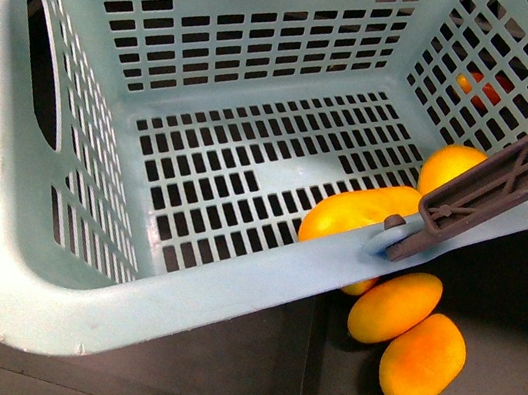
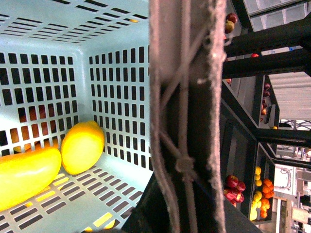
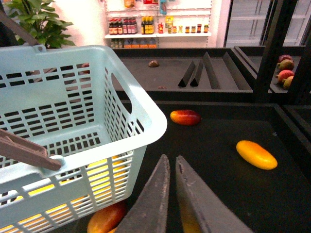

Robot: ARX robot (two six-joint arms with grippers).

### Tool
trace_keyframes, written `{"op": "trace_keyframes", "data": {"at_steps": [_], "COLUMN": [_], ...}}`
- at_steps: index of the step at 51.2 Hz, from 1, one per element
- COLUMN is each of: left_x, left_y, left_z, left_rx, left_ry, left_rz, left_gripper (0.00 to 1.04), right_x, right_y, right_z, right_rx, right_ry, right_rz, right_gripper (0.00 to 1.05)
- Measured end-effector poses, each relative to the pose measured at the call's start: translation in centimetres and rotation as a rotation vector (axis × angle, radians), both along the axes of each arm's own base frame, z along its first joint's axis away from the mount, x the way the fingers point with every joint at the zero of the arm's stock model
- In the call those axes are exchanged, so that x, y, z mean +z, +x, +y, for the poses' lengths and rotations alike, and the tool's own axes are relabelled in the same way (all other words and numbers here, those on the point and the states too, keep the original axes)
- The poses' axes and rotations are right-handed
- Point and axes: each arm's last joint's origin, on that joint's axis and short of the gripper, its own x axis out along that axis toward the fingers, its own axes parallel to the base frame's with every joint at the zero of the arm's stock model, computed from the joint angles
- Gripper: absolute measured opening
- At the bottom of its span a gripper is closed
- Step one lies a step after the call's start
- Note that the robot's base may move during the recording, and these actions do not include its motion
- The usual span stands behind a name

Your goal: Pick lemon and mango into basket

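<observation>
The teal basket (image 1: 266, 66) hangs tilted, close to the front camera. Inside it lie a long yellow mango (image 1: 358, 213) and a rounder yellow lemon (image 1: 452, 166) in the low corner. In the left wrist view the lemon (image 2: 82, 145) and the mango (image 2: 24, 174) rest on the slotted bottom. My left gripper (image 2: 181, 194) is shut on the basket's brown-grey handle (image 2: 182, 97). My right gripper (image 3: 171, 162) is shut and empty, just beside the basket's outer wall (image 3: 97, 111), over the dark shelf. Neither gripper shows in the front view.
Two orange-yellow mangoes (image 1: 393, 305) (image 1: 422, 361) lie on the dark shelf below the basket. In the right wrist view an orange mango (image 3: 256, 154) and a red-yellow one (image 3: 185, 117) lie on the black shelf; another fruit (image 3: 109, 218) sits under the basket. Black dividers (image 3: 204, 68) stand behind.
</observation>
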Motion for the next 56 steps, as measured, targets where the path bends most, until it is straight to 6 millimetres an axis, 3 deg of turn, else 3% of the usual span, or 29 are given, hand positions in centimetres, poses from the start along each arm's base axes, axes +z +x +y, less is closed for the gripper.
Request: {"op": "trace_keyframes", "data": {"at_steps": [5,12,18,24,33,38,42,49,56], "left_x": [0.0,0.0,0.0,0.0,0.0,-0.7,-1.5,-3.3,-6.0], "left_y": [0.0,0.0,0.0,0.0,0.0,0.0,0.5,4.2,7.9], "left_z": [0.0,0.0,0.0,0.0,0.0,-0.3,0.4,3.6,5.2], "left_rx": [-0.001,-0.001,-0.001,-0.001,-0.001,0.376,0.575,0.693,0.716], "left_ry": [0.002,0.002,0.002,0.002,0.002,-0.029,-0.029,-0.034,-0.026], "left_rz": [-0.001,-0.001,-0.002,-0.002,-0.002,-0.167,-0.205,-0.197,-0.14], "left_gripper": [0.05,0.05,0.05,0.05,0.05,0.05,0.05,0.05,0.05], "right_x": [0.0,0.0,0.0,0.0,0.0,0.0,0.0,0.0,0.0], "right_y": [0.0,0.0,0.0,0.0,0.0,0.0,0.0,0.0,0.0], "right_z": [0.0,0.0,0.0,0.0,0.0,0.0,0.0,0.0,0.0], "right_rx": [0.0,0.0,0.0,0.0,0.0,0.0,0.0,-0.001,0.0], "right_ry": [0.0,0.0,0.0,0.0,0.0,0.0,0.0,0.0,0.0], "right_rz": [0.0,-0.001,-0.001,-0.001,-0.001,-0.001,-0.001,-0.001,-0.001], "right_gripper": [0.34,0.53,0.81,0.97,0.96,0.96,0.96,0.96,0.96]}}
